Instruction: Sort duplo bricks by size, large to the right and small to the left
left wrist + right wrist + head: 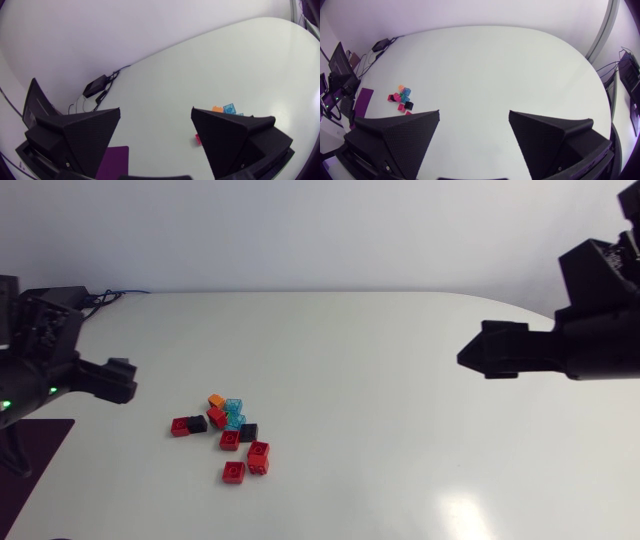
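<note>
A cluster of duplo bricks (228, 435) lies left of the table's middle. It holds several red ones, two black, an orange brick (215, 399) and two clear blue bricks (233, 404). My left gripper (118, 380) hovers open to the left of the cluster, with nothing in it. In the left wrist view the open gripper (156, 145) has the orange brick (217, 108) and blue bricks (229, 108) showing past one finger, which hides most of the other bricks. My right gripper (487, 355) hangs open and empty far to the right. In its own view the gripper (474, 145) sees the bricks (401, 100) off to the left.
A dark purple mat (40, 445) lies at the table's left front edge, close under my left arm. A black box with cables (95, 86) sits at the table's back left corner. Bare white tabletop (400, 430) spreads between the cluster and my right arm.
</note>
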`<act>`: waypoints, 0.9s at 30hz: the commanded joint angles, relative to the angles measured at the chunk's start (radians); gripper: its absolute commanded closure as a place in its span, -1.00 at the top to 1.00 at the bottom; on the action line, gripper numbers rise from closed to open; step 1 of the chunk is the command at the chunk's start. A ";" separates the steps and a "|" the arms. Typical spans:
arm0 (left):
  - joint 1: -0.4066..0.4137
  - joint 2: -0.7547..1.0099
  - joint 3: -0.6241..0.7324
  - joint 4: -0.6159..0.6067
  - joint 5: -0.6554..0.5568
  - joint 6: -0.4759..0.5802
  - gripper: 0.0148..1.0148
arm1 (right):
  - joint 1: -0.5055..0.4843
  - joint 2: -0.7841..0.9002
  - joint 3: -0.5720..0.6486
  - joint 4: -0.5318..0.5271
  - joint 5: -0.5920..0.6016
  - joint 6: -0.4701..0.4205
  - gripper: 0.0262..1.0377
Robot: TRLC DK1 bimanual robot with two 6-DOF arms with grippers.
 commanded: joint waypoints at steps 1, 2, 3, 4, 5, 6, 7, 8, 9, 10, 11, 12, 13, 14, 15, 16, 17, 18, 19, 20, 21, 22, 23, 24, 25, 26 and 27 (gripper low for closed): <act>0.043 -0.104 -0.035 -0.033 -0.024 -0.036 0.94 | -0.008 -0.056 -0.004 -0.019 0.023 0.027 0.92; 0.058 -0.141 -0.044 -0.044 -0.024 -0.039 0.94 | -0.011 -0.076 -0.016 -0.020 0.024 0.025 0.92; 0.070 -0.175 -0.050 -0.056 -0.025 -0.039 0.94 | -0.015 -0.091 -0.025 -0.022 0.030 0.024 0.92; 0.084 -0.218 -0.056 -0.070 -0.025 -0.040 0.94 | -0.020 -0.108 -0.037 -0.023 0.038 0.019 0.92; 0.093 -0.247 -0.059 -0.081 -0.025 -0.040 0.94 | -0.020 -0.125 -0.047 -0.025 0.047 0.011 0.92; 0.103 -0.279 -0.064 -0.093 -0.025 -0.040 0.94 | -0.020 -0.148 -0.063 -0.025 0.055 0.002 0.92; 0.109 -0.315 -0.070 -0.102 -0.027 -0.042 0.94 | -0.018 -0.171 -0.079 -0.025 0.077 -0.003 0.92; 0.115 -0.353 -0.078 -0.110 -0.027 -0.043 0.94 | -0.018 -0.197 -0.097 -0.020 0.103 -0.012 0.92; 0.120 -0.394 -0.092 -0.114 -0.027 -0.043 0.94 | -0.018 -0.223 -0.117 -0.016 0.127 -0.023 0.92; 0.124 -0.434 -0.108 -0.117 -0.027 -0.042 0.94 | -0.020 -0.249 -0.139 -0.005 0.155 -0.032 0.92; 0.127 -0.477 -0.125 -0.125 -0.027 -0.042 0.94 | -0.020 -0.275 -0.162 0.001 0.178 -0.039 0.92; 0.127 -0.520 -0.144 -0.128 -0.027 -0.037 0.94 | -0.021 -0.308 -0.189 0.012 0.202 -0.052 0.92; 0.133 -0.557 -0.162 -0.134 -0.027 -0.033 0.94 | -0.023 -0.343 -0.220 0.024 0.219 -0.062 0.92; 0.143 -0.586 -0.174 -0.142 -0.027 -0.030 0.94 | -0.026 -0.373 -0.246 0.032 0.230 -0.067 0.92; 0.158 -0.617 -0.188 -0.145 -0.027 -0.027 0.94 | -0.034 -0.403 -0.270 0.041 0.239 -0.072 0.92; 0.173 -0.638 -0.194 -0.150 -0.027 -0.025 0.93 | -0.046 -0.429 -0.290 0.047 0.242 -0.079 0.92; 0.186 -0.661 -0.201 -0.153 -0.024 -0.023 0.93 | -0.061 -0.458 -0.313 0.061 0.245 -0.088 0.92; 0.189 -0.689 -0.210 -0.156 -0.022 -0.022 0.93 | -0.075 -0.489 -0.336 0.076 0.247 -0.099 0.92; 0.190 -0.713 -0.219 -0.159 -0.022 -0.022 0.93 | -0.087 -0.518 -0.358 0.089 0.248 -0.111 0.92; 0.190 -0.736 -0.228 -0.163 -0.021 -0.022 0.93 | -0.097 -0.547 -0.376 0.099 0.248 -0.119 0.92; 0.192 -0.755 -0.237 -0.169 -0.019 -0.022 0.93 | -0.104 -0.567 -0.387 0.104 0.248 -0.121 0.92; 0.195 -0.778 -0.250 -0.169 -0.017 -0.022 0.93 | -0.112 -0.590 -0.399 0.107 0.248 -0.124 0.92; 0.201 -0.799 -0.262 -0.169 -0.011 -0.022 0.93 | -0.113 -0.608 -0.407 0.113 0.248 -0.127 0.92; 0.205 -0.824 -0.273 -0.169 0.006 -0.022 0.93 | -0.118 -0.633 -0.422 0.136 0.248 -0.138 0.92; 0.205 -0.830 -0.283 -0.160 0.013 -0.022 0.93 | -0.129 -0.663 -0.450 0.176 0.250 -0.153 0.92; 0.205 -0.827 -0.294 -0.139 0.015 -0.022 0.93 | -0.144 -0.697 -0.488 0.225 0.250 -0.177 0.92; 0.201 -0.827 -0.305 -0.110 0.015 -0.019 0.93 | -0.152 -0.722 -0.525 0.274 0.250 -0.200 0.92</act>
